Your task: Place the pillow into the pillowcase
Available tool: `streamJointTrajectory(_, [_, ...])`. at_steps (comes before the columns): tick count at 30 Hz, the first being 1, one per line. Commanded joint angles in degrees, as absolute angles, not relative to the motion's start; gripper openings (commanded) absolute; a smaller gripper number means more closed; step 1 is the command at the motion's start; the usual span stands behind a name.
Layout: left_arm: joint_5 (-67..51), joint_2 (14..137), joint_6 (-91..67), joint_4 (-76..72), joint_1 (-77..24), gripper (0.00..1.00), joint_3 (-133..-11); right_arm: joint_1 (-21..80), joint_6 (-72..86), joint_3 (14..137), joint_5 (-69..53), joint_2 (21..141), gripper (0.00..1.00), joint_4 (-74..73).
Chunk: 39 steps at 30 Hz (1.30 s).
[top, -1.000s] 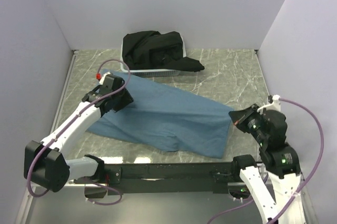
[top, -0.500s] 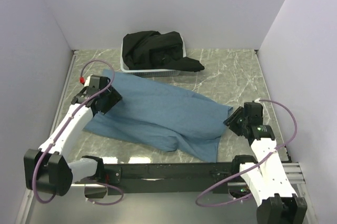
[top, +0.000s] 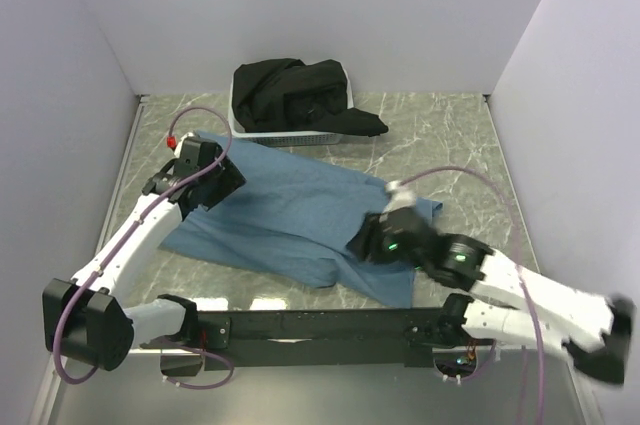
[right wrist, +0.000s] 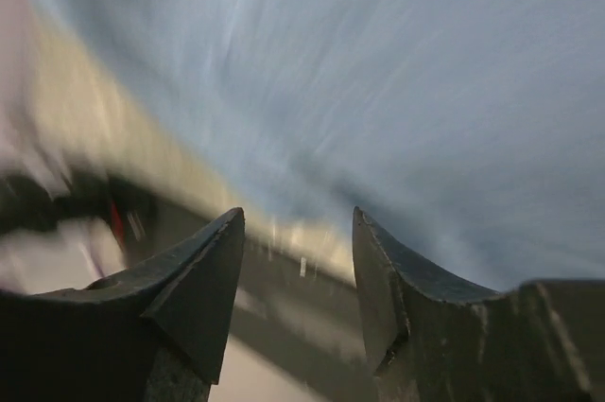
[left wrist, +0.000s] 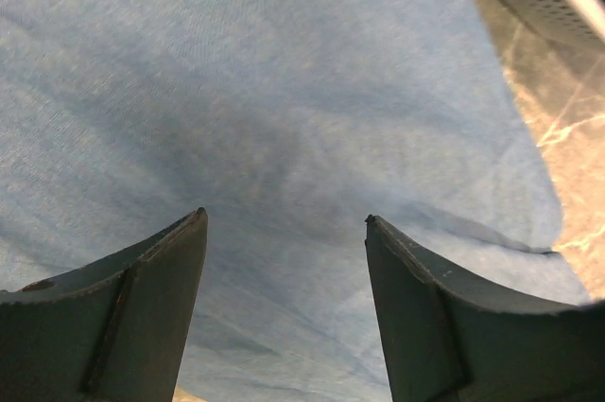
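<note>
While left gripper and right gripper are gaping empty, I am judging the pillowcase limp. I am favouring its front edge.

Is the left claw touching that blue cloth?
Cannot tell. The left wrist view shows the left gripper open over the pillowcase, no plain contact or gap.

The pillowcase is plain slate blue, with a fine weave close up. The cloth is black, and its basket is white with a perforated wall. The table is grey-green marble with pale veins. The walls are pale lilac. The left arm and right arm are white with black joints, and the cables are mauve. The cap is red. The left gripper and right gripper are dark grey-green. The rail is black.
</note>
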<state>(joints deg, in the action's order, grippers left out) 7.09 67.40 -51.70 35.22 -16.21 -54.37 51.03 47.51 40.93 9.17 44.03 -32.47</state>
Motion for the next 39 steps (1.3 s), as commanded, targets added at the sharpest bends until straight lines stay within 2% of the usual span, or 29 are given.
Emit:
streamJointTrajectory(1, [7.7, 68.5, -50.3, 34.8, -16.9, 0.73, -58.3, 67.3, 51.5, 45.4, 19.6, 56.7, 0.56, -29.9])
streamJointTrajectory(5, [7.6, 69.7, -49.6, 35.1, -17.5, 0.72, -59.3, 71.5, 52.5, 48.5, 24.1, 67.9, 0.56, -31.9])
streamJointTrajectory(10, [7.4, 69.6, -49.2, 34.6, -18.0, 0.72, -58.9, 72.9, 52.3, 50.1, 29.6, 70.8, 0.57, -33.8])
streamJointTrajectory(15, [6.8, 70.0, -49.0, 34.0, -18.1, 0.71, -58.4, 73.2, 48.6, 47.6, 30.8, 72.2, 0.57, -29.6])
streamJointTrajectory(19, [6.7, 70.6, -48.6, 33.9, -18.2, 0.71, -58.5, 73.6, 46.5, 46.8, 29.5, 72.2, 0.49, -27.3])
streamJointTrajectory(22, [6.7, 71.1, -48.4, 33.8, -18.2, 0.70, -58.7, 73.5, 44.6, 45.4, 26.6, 71.7, 0.29, -24.6])
streamJointTrajectory(23, [6.7, 71.2, -48.1, 33.8, -18.2, 0.70, -58.8, 73.7, 44.2, 45.2, 25.6, 71.4, 0.17, -24.3])
streamJointTrajectory(26, [7.6, 72.0, -47.4, 34.3, -18.3, 0.69, -59.2, 74.4, 44.1, 44.2, 23.1, 68.8, 0.00, -25.1])
streamJointTrajectory(33, [8.8, 72.7, -45.7, 35.9, -18.3, 0.69, -61.3, 82.4, 45.7, 41.1, 12.5, 59.9, 0.00, -27.5])
streamJointTrajectory(39, [7.3, 74.2, -44.8, 35.1, -18.9, 0.69, -61.9, 89.3, 51.0, 33.1, 4.7, 66.3, 0.00, -15.5])
